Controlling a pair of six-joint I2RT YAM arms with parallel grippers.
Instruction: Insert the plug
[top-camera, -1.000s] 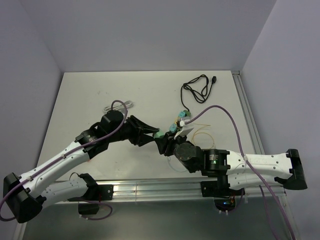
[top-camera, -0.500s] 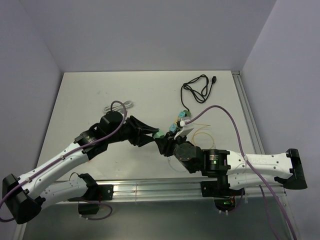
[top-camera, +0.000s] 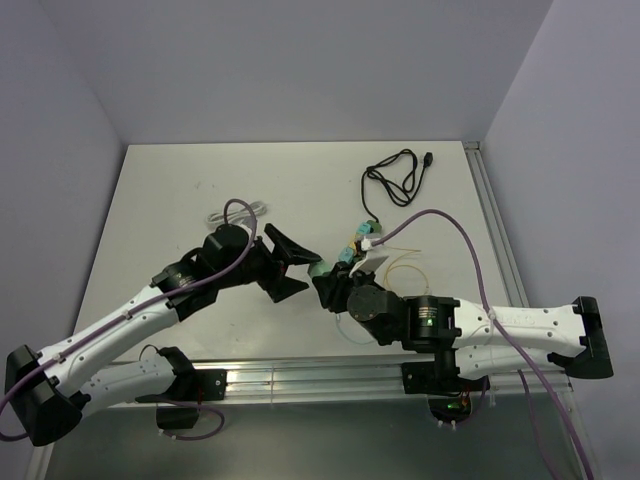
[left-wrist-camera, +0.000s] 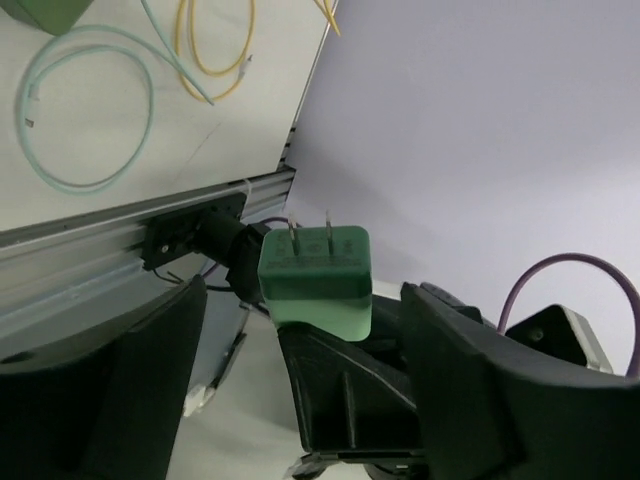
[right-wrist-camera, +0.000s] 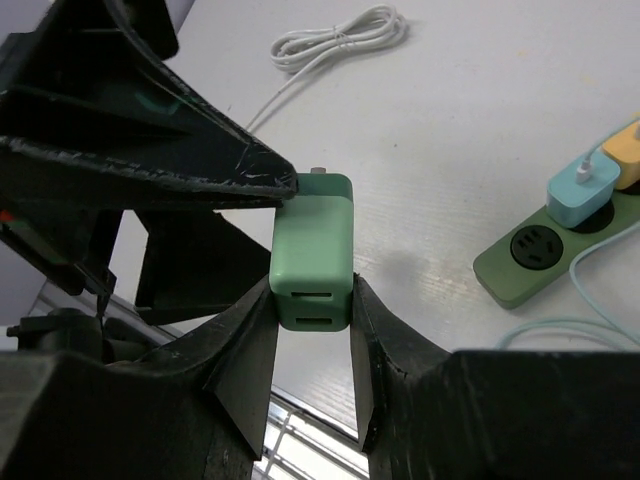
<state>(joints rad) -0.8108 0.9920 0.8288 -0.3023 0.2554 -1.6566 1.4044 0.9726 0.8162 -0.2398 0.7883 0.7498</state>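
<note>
**Hand-over stage.** The right gripper (right-wrist-camera: 310, 292) had its jaws clamped on the green charger plug (right-wrist-camera: 311, 250), held above the counter (right-wrist-camera: 450, 120). The left gripper (left-wrist-camera: 312, 385) had its jaws apart on either side of it. Next, I judged, the plug needed turning prongs-down and aligning over the free socket of the green power strip (right-wrist-camera: 520, 262).

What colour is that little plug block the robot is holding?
Pale green; the plug shows best in the right wrist view.

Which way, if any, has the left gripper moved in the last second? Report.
Hardly at all. The left gripper has opened but stayed about where it was, leaving the charger in the right gripper.
</note>
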